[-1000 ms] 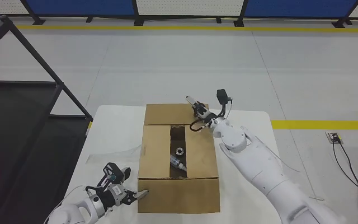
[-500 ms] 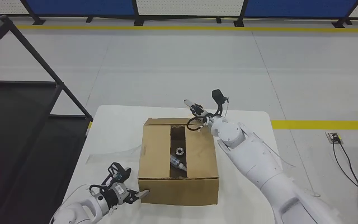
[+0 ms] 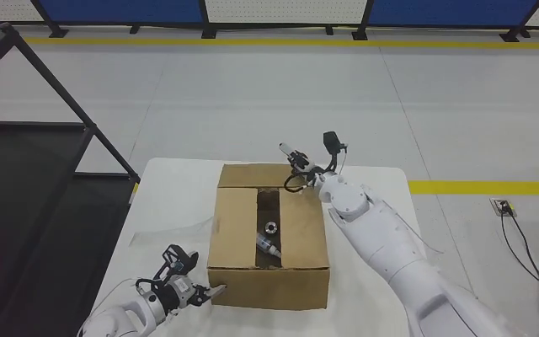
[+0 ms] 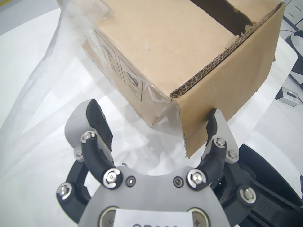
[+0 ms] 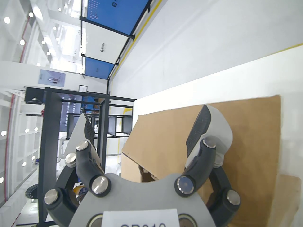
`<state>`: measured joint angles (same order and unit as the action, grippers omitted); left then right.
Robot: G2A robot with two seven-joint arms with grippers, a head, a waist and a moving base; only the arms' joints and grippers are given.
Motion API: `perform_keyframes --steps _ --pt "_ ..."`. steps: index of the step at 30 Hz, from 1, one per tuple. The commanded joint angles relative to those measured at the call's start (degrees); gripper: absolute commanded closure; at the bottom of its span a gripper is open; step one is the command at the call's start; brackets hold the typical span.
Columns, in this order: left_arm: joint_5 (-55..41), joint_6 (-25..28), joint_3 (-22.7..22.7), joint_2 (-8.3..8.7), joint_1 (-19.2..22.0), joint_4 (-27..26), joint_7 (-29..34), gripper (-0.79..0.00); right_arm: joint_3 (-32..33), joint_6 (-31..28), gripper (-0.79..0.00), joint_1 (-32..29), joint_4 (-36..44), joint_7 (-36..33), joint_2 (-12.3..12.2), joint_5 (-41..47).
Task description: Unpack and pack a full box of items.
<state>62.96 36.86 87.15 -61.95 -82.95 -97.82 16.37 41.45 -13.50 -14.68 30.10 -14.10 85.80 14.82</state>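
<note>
Two left hand (image 4: 153, 109) fingers (image 4: 98, 121) spread, straddling box (image 4: 165, 36) corner

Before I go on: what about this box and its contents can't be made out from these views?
- Contents of the box: in the top view the flaps cover all but a central slot. Only a metal ring and what looks like a small bottle show there.
- Left wrist view: the slot is only a dark band.
- Right wrist view: a cardboard flap hides the interior. Whether the right gripper touches it is unclear.
</note>
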Motion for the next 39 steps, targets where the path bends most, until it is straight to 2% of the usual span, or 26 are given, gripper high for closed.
perform_keyframes --steps 1,6,9,12,18,25,39 --pt "-1.7 0.7 1.1 0.15 -0.3 -0.3 -0.5 -0.785 1.1 -3.0 -0.785 -0.5 0.9 -3.1 -0.5 0.4" --pt "-7.5 3.0 4.6 0.60 -1.4 -1.1 -1.1 -0.785 3.5 -7.2 -0.785 -2.1 4.6 -16.7 -2.1 1.6" --pt "-11.3 4.0 7.0 0.90 -1.9 -1.0 -0.9 -0.785 4.3 -6.5 -0.785 -3.0 6.9 -23.5 -3.0 0.6" --pt "-13.6 2.7 8.9 1.07 -2.0 -0.6 -1.1 -0.785 4.2 -4.7 -0.785 -4.1 9.6 -27.5 -3.7 -2.1" --pt "-15.9 0.5 10.6 1.24 -1.9 0.2 -1.6 -0.785 4.1 -0.6 -0.785 -6.1 13.7 -29.0 -4.3 -6.2" --pt "-16.5 -0.5 11.3 1.39 -2.1 0.1 -1.9 -0.785 3.8 1.6 -0.785 -7.2 14.9 -30.3 -3.8 -6.4" --pt "-15.7 -2.1 10.2 1.47 -2.4 -0.4 -2.6 -0.785 1.5 -1.3 -0.785 -5.1 8.1 -35.3 0.0 -0.7"
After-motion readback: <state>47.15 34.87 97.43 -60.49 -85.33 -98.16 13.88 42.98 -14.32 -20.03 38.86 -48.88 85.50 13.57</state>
